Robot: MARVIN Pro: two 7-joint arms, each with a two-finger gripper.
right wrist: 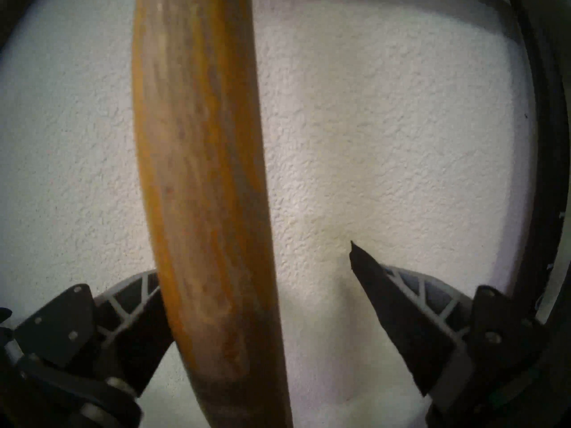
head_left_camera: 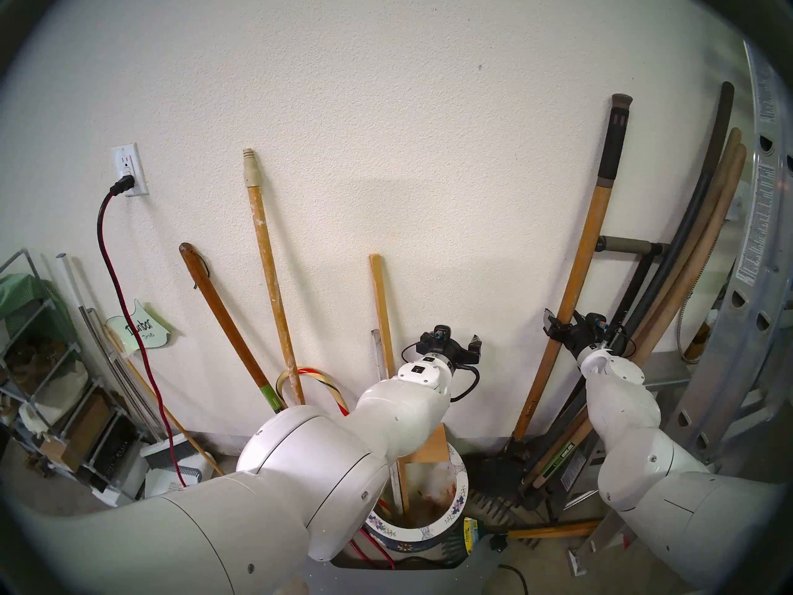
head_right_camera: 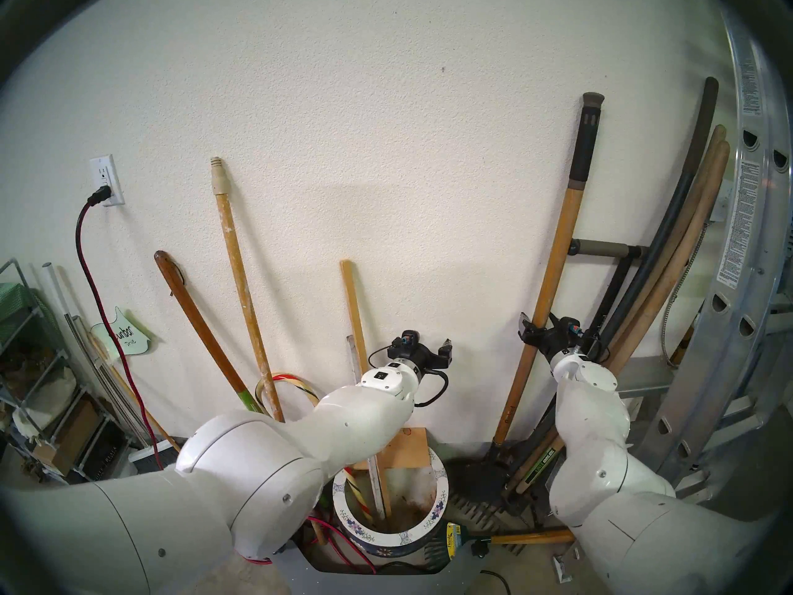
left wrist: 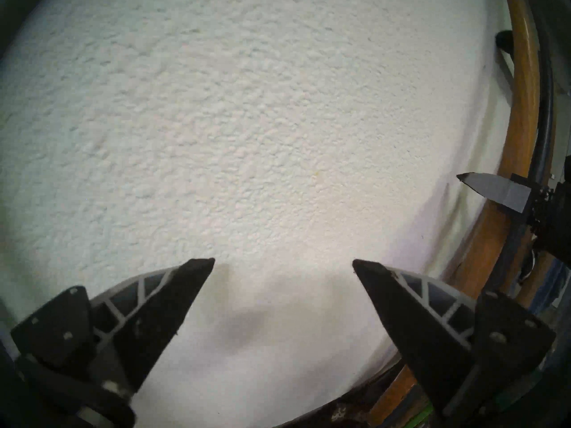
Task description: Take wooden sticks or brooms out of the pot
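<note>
I am reading "Dunbar Drive" on the pale green sign (head_left_camera: pixel 138 329) leaning at the wall's foot on the left; the ladder's (head_left_camera: pixel 768 220) sticker print is too small to read.

My right gripper (right wrist: pixel 256 270) is pointing level at the wall, fingers spread wide around the thick orange-brown shaft (head_left_camera: pixel 575 289); the shaft is lying against the left finger, with a clear gap to the right one, so nothing is clamped. That shaft is standing outside the pot (head_left_camera: pixel 459 502), leaning on the wall with its black rubber sleeve up and its dark blade on the floor right of the pot.

My left gripper (left wrist: pixel 282 263) is also facing the bare wall, fingers released and empty, just right of the thin pale-wood stick (head_left_camera: pixel 379 306), which is sitting in the pot.

The paint-spattered pole (head_left_camera: pixel 268 263), the dark brown pole (head_left_camera: pixel 223 319) with a green band and a striped cane (head_left_camera: pixel 317 377) are crowding behind my left arm. More long-handled tools (head_left_camera: pixel 686 280) are leaning beside the right gripper.
</note>
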